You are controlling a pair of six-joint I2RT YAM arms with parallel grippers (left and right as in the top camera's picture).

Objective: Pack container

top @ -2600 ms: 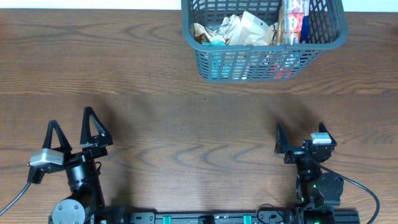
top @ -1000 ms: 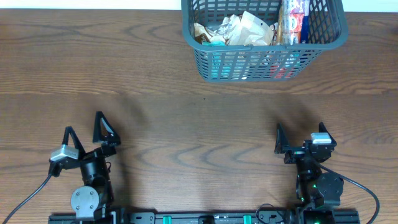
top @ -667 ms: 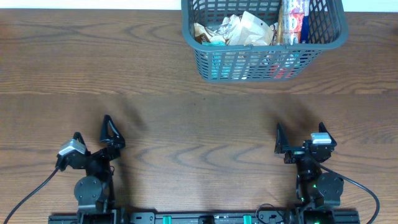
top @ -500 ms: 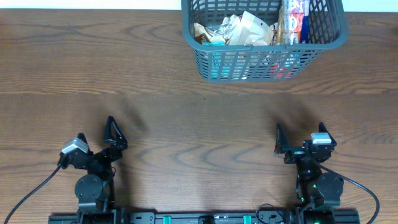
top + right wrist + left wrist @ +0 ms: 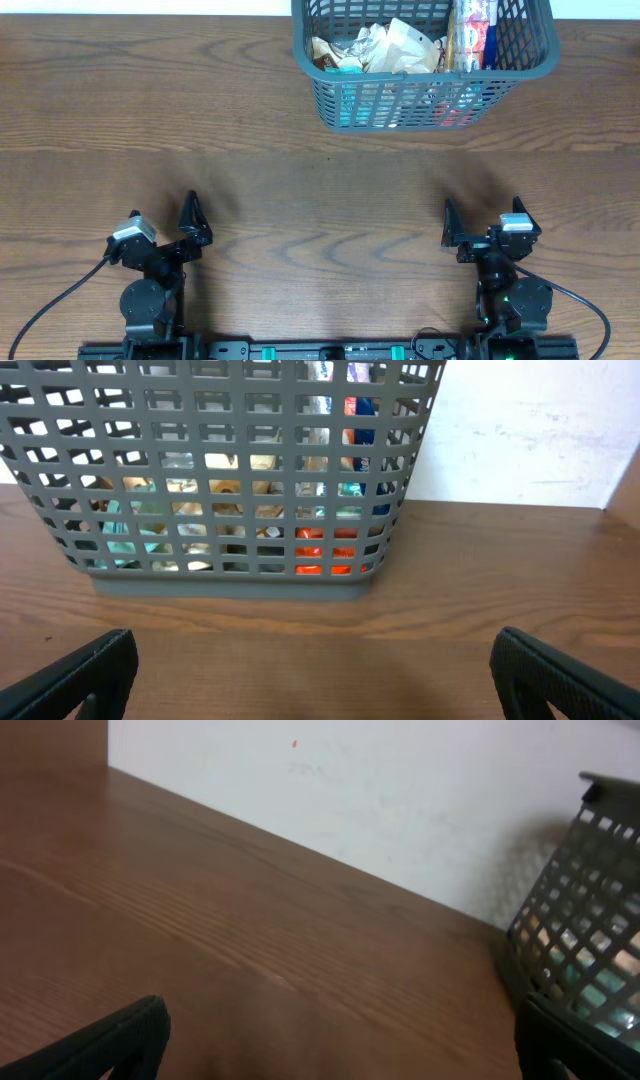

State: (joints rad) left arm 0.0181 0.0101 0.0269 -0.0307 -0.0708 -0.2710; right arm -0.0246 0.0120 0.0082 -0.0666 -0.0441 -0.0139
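The container (image 5: 400,100) is a dark grey-blue slotted basket at the far middle-right of the table. It holds several snack packets (image 5: 385,45), crumpled beige ones on the left and red and blue ones on the right. My left gripper (image 5: 165,215) is open and empty near the front left edge, far from the basket. My right gripper (image 5: 484,212) is open and empty near the front right, straight in front of the basket. In the right wrist view the basket (image 5: 230,480) fills the top, beyond the open fingers (image 5: 320,665). In the left wrist view only its corner (image 5: 585,940) shows, beyond the open fingers (image 5: 340,1040).
Bare brown wood table (image 5: 320,190) lies between the grippers and the basket. A white wall (image 5: 350,790) stands behind the table's far edge. The arm bases and a black rail (image 5: 320,350) run along the front edge.
My left gripper has drawn back toward the front edge, shifted right and turned to the right. The right arm and the basket have not moved.
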